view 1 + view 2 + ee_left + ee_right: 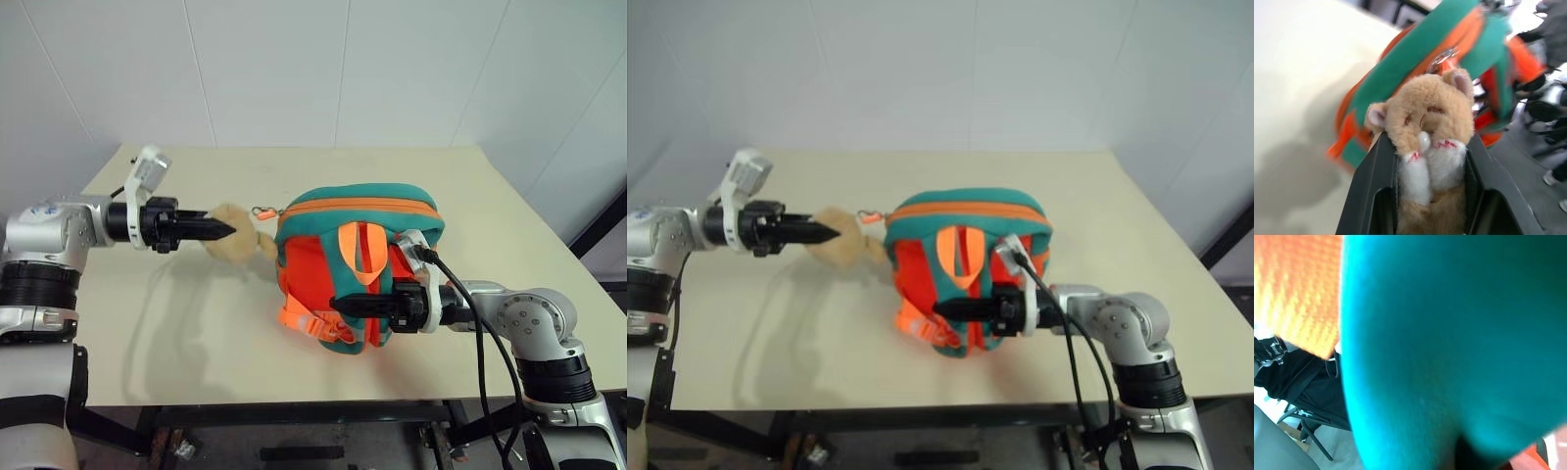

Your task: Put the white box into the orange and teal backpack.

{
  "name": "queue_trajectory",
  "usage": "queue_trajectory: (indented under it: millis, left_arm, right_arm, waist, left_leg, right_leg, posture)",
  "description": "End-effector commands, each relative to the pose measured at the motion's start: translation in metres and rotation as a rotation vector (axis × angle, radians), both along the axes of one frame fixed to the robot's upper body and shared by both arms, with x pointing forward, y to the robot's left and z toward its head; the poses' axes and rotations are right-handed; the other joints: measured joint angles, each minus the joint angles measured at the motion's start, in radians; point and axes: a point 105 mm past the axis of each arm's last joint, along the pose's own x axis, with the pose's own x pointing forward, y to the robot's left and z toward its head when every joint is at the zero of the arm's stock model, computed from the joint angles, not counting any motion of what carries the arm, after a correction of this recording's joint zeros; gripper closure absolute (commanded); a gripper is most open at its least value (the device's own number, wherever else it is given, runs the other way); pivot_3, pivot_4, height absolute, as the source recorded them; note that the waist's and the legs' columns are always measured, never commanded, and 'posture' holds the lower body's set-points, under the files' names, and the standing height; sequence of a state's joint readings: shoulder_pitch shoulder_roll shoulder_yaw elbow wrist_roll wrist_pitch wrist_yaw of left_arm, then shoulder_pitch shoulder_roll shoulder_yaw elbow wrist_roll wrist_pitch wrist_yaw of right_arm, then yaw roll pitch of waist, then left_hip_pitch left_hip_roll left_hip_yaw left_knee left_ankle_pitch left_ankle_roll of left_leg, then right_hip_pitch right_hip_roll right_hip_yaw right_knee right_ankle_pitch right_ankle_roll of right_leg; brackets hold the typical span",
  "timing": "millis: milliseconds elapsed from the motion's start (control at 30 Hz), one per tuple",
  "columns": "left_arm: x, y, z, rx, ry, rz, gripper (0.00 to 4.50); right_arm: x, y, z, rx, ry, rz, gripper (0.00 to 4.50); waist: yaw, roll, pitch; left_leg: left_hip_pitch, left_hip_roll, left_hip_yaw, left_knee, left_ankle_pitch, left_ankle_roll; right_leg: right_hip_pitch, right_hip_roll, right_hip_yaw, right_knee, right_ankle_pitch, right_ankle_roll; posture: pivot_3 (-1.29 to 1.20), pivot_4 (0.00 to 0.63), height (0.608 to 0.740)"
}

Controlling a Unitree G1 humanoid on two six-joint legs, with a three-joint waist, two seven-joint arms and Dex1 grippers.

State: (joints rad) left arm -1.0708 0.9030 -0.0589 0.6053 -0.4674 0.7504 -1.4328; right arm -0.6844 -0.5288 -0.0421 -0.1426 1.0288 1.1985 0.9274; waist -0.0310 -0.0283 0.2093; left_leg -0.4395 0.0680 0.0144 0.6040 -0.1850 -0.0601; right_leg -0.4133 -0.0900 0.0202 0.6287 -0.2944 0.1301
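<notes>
Right gripper [345, 303] against unlabelled orange and teal backpack [358, 208].

The two eye views look forward and down from the head over the table [147, 352], both taking in the backpack [353, 211] near the middle, with an arm at each side. The left wrist view looks along its fingers [1371, 196], very near the plush toy [1425, 117], with the backpack just behind it. The right wrist view is pressed close against teal and orange fabric. The backpack appears in all four views.
</notes>
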Motion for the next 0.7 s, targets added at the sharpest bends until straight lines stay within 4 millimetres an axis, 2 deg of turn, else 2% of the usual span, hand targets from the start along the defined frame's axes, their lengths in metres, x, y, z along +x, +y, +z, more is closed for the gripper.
queue_trajectory:
  millis: [33,233,300,467,600,700]
  left_arm:
    - [0.007,0.018,-0.025,0.078,0.042,0.09,3.41]
    - [0.014,0.006,-0.079,0.173,0.117,0.081,3.41]
    - [0.02,-0.001,-0.09,0.171,0.109,0.096,3.41]
    - [0.034,-0.016,-0.094,0.122,0.007,0.124,3.41]
    - [0.045,-0.026,-0.102,0.146,-0.115,0.155,3.41]
    - [0.052,-0.031,-0.091,0.068,-0.181,0.186,3.41]
  right_arm:
    - [-0.004,0.001,0.003,0.007,-0.01,0.017,4.42]
    - [-0.004,0.001,0.003,0.007,-0.006,0.018,4.42]
    - [-0.004,0.002,0.003,0.009,-0.004,0.02,4.42]
    - [-0.005,0.003,0.003,0.011,-0.001,0.023,4.42]
    - [-0.006,0.003,0.003,0.015,0.003,0.023,4.42]
    - [-0.007,0.004,0.003,0.018,0.005,0.023,4.42]
  waist:
    - [0.001,0.0,0.0]
    - [0.005,0.0,0.0]
    - [0.005,0.0,0.0]
    - [0.003,0.0,0.0]
    - [0.006,0.0,0.0]
    - [0.006,0.0,0.0]
  left_leg:
    - [0.0,0.0,0.0,0.0,0.0,0.0]
    - [-0.001,0.0,0.0,0.0,0.0,0.0]
    - [0.0,0.0,0.0,0.001,0.0,0.0]
    - [0.0,0.0,0.0,0.002,0.0,0.0]
    - [0.0,0.0,0.0,0.003,0.0,0.0]
    - [-0.001,0.0,0.0,0.005,0.0,0.0]
  right_leg:
    - [0.0,0.0,0.0,0.0,0.0,0.0]
    - [0.0,0.0,0.0,0.0,0.0,0.0]
    - [0.0,0.0,0.0,0.0,0.0,0.0]
    - [0.0,0.0,0.0,0.001,0.0,0.0]
    - [0.001,0.0,0.0,0.002,0.0,0.0]
    - [0.001,0.0,0.0,0.002,0.001,0.001]
  posture:
    - [0.0,0.15,0.74]
    - [0.0,0.15,0.74]
    - [0.0,0.15,0.74]
    - [0.0,0.15,0.74]
    - [0.0,0.15,0.74]
    - [0.0,0.15,0.74]
